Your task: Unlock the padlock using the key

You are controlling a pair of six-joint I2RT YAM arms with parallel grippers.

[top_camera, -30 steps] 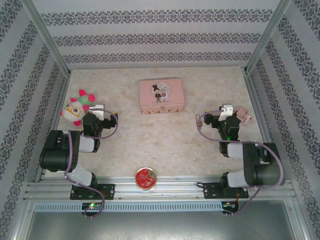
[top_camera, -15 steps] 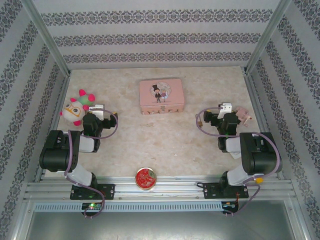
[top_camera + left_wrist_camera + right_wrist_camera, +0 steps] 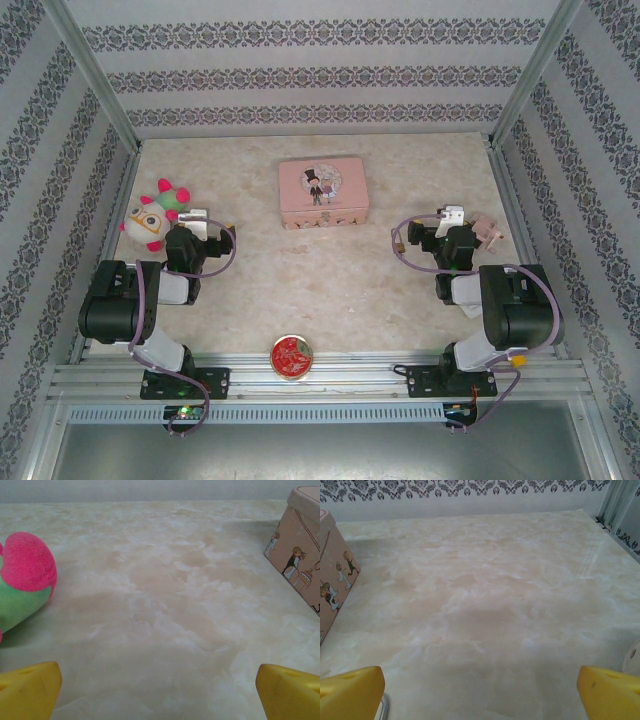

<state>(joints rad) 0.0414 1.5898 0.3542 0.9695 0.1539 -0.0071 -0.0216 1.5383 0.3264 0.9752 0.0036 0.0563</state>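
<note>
The padlock (image 3: 398, 240), a tiny brass-coloured thing, lies on the marble table just left of my right gripper (image 3: 452, 224). In the right wrist view a thin metal loop (image 3: 383, 706) peeks in beside the left yellow finger (image 3: 351, 686). My right gripper (image 3: 480, 686) is open over bare table. A small pinkish-white thing (image 3: 487, 232) lies just right of it, and its white edge (image 3: 633, 656) shows in the wrist view; I cannot tell whether it is the key. My left gripper (image 3: 203, 226) (image 3: 159, 682) is open too, with nothing between its fingers.
A pink illustrated tin (image 3: 323, 192) (image 3: 300, 555) (image 3: 334, 585) stands at the back centre. A pink and green plush toy (image 3: 155, 212) (image 3: 24, 580) sits beside the left gripper. A round red tin (image 3: 292, 357) lies at the near edge. Patterned walls enclose the table.
The right arm's elbow has swung up and slightly to the left, and its wrist has edged slightly left. The left arm has not moved.
</note>
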